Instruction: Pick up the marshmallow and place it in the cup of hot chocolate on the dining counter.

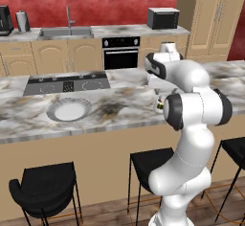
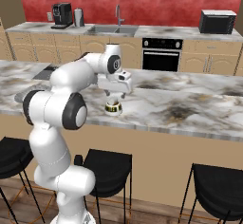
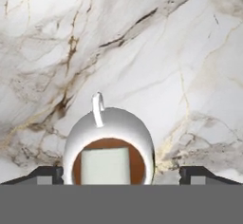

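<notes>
My gripper (image 3: 121, 173) is wide open and holds nothing. Its two dark tips sit far apart at the bottom of the hand view, one on each side of the cup of hot chocolate (image 3: 110, 137). The marshmallow (image 3: 105, 166) is a pale square lump, and it sits in the brown drink inside the cup, low in the middle of the frame. In the right base view my hand hangs just above the cup, which stands on the dining counter (image 2: 190, 109). I think the job is done. All that is left is to lift my arm away.
</notes>
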You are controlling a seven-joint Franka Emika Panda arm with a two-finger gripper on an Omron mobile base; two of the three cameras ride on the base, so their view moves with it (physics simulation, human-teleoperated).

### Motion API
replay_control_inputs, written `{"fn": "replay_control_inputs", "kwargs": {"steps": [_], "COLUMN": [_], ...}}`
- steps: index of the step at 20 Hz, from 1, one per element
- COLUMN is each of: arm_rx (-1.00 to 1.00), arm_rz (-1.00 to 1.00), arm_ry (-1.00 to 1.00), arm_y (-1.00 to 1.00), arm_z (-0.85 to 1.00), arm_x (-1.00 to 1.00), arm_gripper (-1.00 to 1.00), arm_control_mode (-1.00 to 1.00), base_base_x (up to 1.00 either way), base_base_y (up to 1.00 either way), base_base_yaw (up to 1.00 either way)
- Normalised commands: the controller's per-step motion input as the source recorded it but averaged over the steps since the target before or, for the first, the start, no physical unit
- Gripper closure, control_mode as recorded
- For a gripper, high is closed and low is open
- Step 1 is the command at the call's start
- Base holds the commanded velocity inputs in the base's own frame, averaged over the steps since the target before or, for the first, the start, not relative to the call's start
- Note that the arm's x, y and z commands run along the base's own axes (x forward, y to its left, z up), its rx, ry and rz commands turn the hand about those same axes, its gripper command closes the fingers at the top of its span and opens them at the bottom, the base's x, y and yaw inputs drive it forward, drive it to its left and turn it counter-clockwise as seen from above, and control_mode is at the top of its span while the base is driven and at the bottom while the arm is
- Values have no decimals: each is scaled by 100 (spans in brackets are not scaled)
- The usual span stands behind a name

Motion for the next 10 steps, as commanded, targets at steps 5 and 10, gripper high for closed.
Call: {"fn": "replay_control_inputs", "kwargs": {"steps": [5,10], "arm_rx": [0,0], "arm_rz": [0,0], "arm_ry": [-7,-20], "arm_y": [0,0], "arm_z": [23,38], "arm_x": [-78,-78], "arm_gripper": [-100,-100], "arm_control_mode": [-100,-100], "base_base_x": [0,0], "base_base_y": [0,0], "base_base_yaw": [0,0]}}
